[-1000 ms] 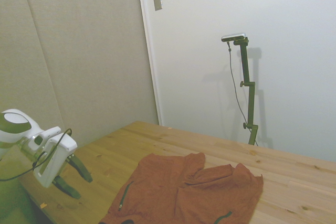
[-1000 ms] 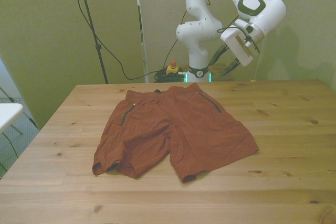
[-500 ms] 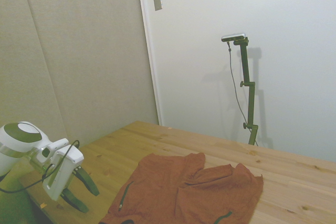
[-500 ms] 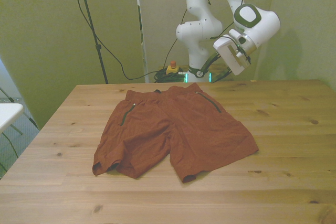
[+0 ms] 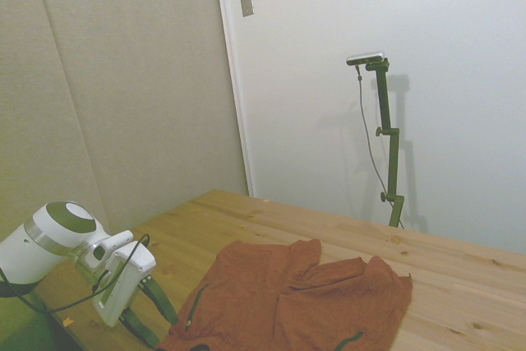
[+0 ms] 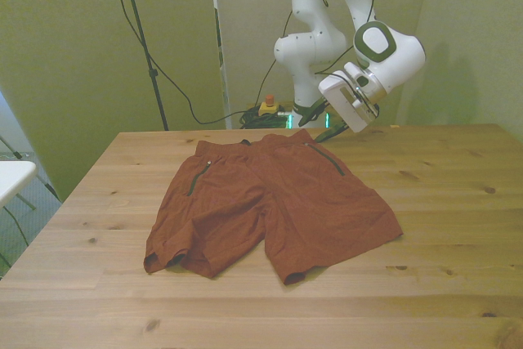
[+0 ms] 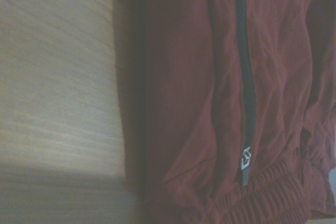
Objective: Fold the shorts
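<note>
From the side, my gripper [image 5: 150,318] hangs just above the wooden table [image 5: 271,219], right beside the waistband end of the shorts [image 5: 296,302]. My two dark fingers are spread apart with nothing between them. The shorts lie flat on the table, rust-orange, soft and rumpled, with a dark pocket zipper [image 5: 194,306] running near the edge closest to me.

From the front, my gripper [image 6: 323,124] hovers over the waistband corner of the shorts [image 6: 270,202] on the front view's right, fingers parted and empty. The shorts spread out flat on the knotty plank table [image 6: 425,234], waistband toward my base, both legs fanning toward the camera, hems slightly curled.

At the wrist, I see blurred wrinkly fabric of the shorts [image 7: 184,103], a long dark zipper [image 7: 244,82] with a small silver pull [image 7: 245,158], gathered waistband elastic, and bare wood grain [image 7: 58,77] alongside.
</note>
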Tool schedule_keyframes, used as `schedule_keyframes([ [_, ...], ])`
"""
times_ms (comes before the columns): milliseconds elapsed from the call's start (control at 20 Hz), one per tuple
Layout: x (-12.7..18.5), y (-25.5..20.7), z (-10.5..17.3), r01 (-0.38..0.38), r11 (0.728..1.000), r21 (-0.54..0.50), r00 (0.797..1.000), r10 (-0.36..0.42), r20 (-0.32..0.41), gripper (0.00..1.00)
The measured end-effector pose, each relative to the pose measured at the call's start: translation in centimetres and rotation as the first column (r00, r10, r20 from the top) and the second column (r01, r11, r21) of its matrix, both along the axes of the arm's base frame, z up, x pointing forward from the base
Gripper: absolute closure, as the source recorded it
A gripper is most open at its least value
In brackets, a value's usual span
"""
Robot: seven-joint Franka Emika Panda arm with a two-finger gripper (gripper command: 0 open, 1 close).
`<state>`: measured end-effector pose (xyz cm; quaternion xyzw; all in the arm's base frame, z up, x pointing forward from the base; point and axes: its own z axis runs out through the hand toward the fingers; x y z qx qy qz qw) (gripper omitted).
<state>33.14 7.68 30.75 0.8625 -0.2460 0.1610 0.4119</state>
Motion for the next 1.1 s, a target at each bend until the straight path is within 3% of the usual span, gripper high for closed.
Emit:
schedule_keyframes([
  [550,0.7,-2.6,-1.6,0.012,0.998,-0.062,0.999,-0.015,-0.052,1.00],
  [1100,0.9,-3.0,-1.9,0.012,0.998,-0.062,0.998,-0.015,-0.055,1.00],
])
